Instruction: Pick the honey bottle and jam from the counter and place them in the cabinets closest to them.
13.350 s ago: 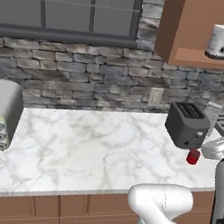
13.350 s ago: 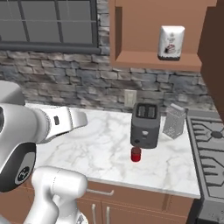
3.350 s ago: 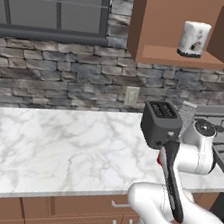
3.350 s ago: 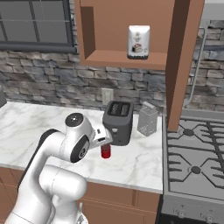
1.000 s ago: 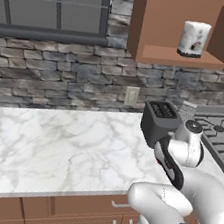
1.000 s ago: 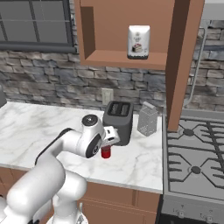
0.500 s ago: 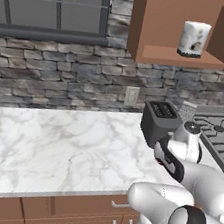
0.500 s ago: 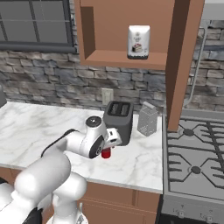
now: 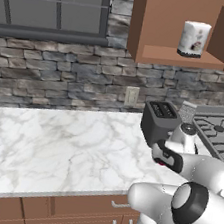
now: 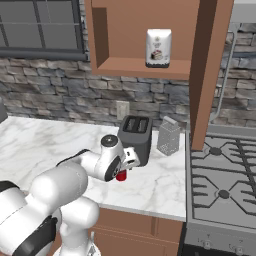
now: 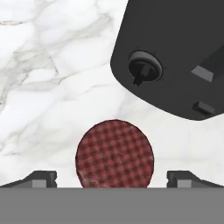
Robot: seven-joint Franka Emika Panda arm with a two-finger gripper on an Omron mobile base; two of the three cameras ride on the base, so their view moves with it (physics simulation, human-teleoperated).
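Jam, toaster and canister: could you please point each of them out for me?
jam (image 11: 114,153), hand view, middle of its checked red lid.
toaster (image 10: 136,135), right base view, front face.
canister (image 9: 194,39), left base view, middle of its white body.

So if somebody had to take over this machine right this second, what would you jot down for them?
Gripper: open, directly above the jam, one fingertip on each side of the jar; nothing held.
Jam: on the counter, just in front of the black toaster.
Cabinets: the open shelf above holds a white canister.
Honey bottle: not visible from here.
Done: nothing placed yet.
Left: probably lower, close on the jam, lift it to the cabinet; then find the honey bottle.
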